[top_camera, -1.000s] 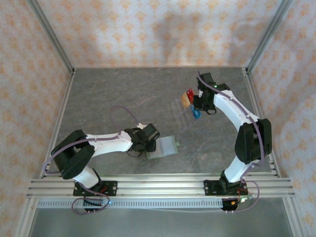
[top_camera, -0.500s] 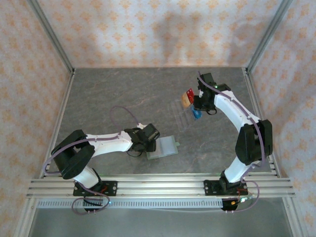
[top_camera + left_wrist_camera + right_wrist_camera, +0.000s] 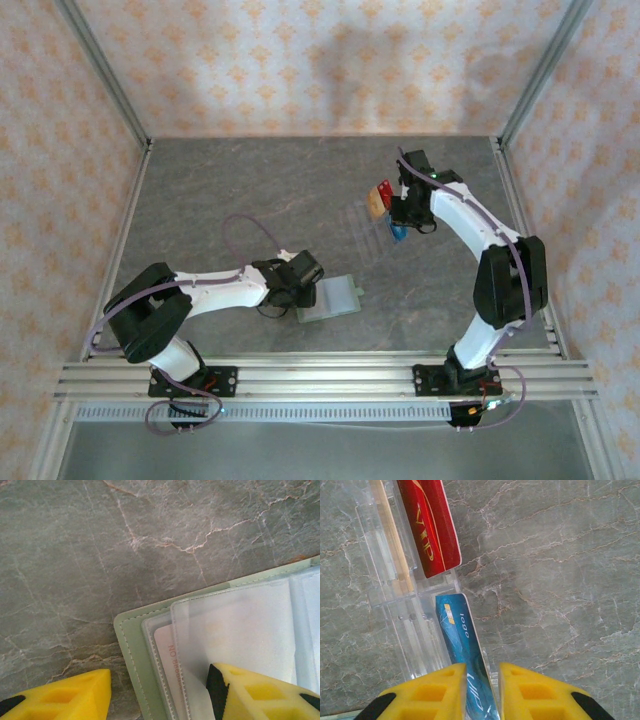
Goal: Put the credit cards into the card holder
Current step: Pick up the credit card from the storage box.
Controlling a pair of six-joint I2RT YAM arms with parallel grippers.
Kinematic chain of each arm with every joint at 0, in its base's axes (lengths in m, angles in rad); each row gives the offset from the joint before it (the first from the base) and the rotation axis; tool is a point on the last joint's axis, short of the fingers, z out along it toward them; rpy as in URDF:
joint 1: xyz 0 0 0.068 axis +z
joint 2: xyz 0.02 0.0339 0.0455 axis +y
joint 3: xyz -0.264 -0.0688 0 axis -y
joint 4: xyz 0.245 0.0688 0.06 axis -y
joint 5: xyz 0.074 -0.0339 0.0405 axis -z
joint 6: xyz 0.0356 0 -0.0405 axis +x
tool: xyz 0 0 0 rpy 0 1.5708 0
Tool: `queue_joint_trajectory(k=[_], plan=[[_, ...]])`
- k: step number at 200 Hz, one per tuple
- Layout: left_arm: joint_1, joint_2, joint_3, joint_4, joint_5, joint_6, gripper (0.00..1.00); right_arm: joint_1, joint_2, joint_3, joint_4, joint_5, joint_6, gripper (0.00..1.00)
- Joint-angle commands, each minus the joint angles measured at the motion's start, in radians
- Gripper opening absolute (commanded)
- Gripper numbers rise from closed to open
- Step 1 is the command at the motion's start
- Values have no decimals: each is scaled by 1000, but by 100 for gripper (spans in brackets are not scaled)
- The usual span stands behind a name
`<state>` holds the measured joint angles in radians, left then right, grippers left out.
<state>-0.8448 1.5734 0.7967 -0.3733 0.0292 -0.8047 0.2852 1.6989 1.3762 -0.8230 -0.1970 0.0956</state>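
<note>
Right wrist view: the right tool is straddling the blue card in the clear tray at bottom centre, and I cannot tell whether it is clenching. A weak pinch is risking a slip. The left tool, released, is resting one finger on the card holder.

A robot lab's test cell is what is being shown here: a grey marbled table is boxed in on three sides by panels of patterned wallpaper, and these are framed by bare aluminium posts. A left arm and a right arm, both white and black, are seen bolted to a slotted aluminium rail at the near edge. Loose cables are left looping off them, out in the open.
</note>
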Motion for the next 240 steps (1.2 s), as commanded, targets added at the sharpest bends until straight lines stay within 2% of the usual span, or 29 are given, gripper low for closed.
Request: queue_joint_trajectory(k=[1,29,71,131,207,240], plan=[[-9,62,-37,0,15,-13,55,-1,-21,7,-22,-4,0,21],[-10,67,-34,3,17,-13,55,-2,-41,-3,-21,25,-3,17],[-9,70,-32,1,17,-11,55,-2,-36,0,-23,17,-2,12],[-9,68,-26,-1,27,-6,54,-1,-60,29,-43,-13,2,0],[-8,-6,10,-60,32,25,55,-2,-114,53,-77,-54,19,0],[-3,-77,17,-91,40,31,56,13,-204,8,-36,-120,50,0]])
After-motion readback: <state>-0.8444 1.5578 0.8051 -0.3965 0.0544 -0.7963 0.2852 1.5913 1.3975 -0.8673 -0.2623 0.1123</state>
